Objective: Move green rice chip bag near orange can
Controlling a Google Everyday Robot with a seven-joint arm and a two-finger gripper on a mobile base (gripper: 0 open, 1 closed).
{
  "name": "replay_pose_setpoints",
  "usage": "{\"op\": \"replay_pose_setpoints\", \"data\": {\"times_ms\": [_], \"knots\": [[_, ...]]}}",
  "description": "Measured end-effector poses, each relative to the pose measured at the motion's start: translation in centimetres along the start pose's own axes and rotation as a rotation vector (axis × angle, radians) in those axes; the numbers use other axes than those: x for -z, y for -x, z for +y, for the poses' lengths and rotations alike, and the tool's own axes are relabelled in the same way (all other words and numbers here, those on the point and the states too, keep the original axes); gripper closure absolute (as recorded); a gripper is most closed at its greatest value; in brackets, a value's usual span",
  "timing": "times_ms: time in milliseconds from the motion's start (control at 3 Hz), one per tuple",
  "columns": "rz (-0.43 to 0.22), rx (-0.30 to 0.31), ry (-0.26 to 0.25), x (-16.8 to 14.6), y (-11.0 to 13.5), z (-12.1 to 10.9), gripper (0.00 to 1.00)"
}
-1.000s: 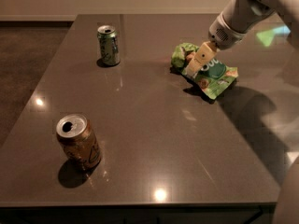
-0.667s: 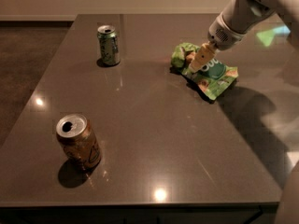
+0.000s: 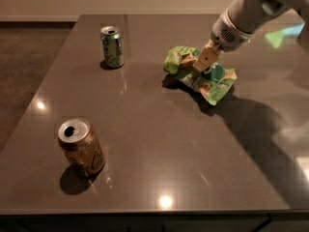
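The green rice chip bag [image 3: 212, 83] is a crumpled light-green foil bag with a teal logo, at the table's far right of centre. My gripper [image 3: 200, 65] comes down from the upper right and is shut on the bag's middle, with its tan fingers [image 3: 205, 59] pressed into the foil. The bag's left end is raised a little and casts a shadow on the table. The orange can [image 3: 82, 148] stands upright near the front left of the table, far from the bag.
A slimmer green-and-white can [image 3: 112, 46] stands upright at the far left. The dark grey table [image 3: 159, 144] has its front edge at the bottom and its left edge beside the brown floor. My white arm [image 3: 251, 8] crosses the upper right.
My gripper and the bag have shifted slightly to the left together. Both cans have not moved.
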State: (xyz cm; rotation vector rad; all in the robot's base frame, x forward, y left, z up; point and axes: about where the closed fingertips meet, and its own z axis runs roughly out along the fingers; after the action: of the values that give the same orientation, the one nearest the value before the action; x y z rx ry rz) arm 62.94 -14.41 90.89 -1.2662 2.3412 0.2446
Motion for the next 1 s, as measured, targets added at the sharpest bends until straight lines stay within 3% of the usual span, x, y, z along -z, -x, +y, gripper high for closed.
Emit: {"op": "replay_pose_setpoints", "data": {"times_ms": [333, 1000], "knots": [[-0.032, 0.073, 0.033, 1.1, 1.3, 2.8, 1.00], [-0.110, 0.262, 0.169, 2.4, 5.1, 11.3, 1.00]]}}
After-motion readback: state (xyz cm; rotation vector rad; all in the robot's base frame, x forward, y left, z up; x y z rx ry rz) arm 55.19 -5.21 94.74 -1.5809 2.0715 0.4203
